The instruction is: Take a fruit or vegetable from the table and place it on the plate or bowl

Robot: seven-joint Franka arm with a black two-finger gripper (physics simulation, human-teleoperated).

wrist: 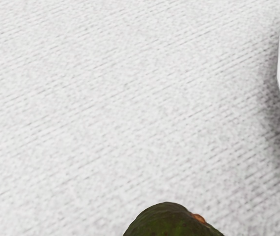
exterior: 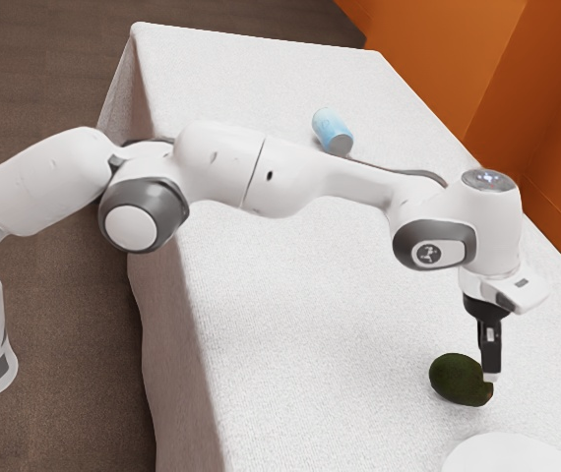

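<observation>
White cloth table, orange walls behind; gripper low at the dark avocado; plate near it; whether the claw pinches, I cannot tell.

Plate: being cut off by the exterior view's lower edge. Avocado: one end being covered by the gripper; most of it being cropped by the wrist view's edge.

Our gripper hangs at the dark green avocado (a white plate lies near) on the table.
</observation>
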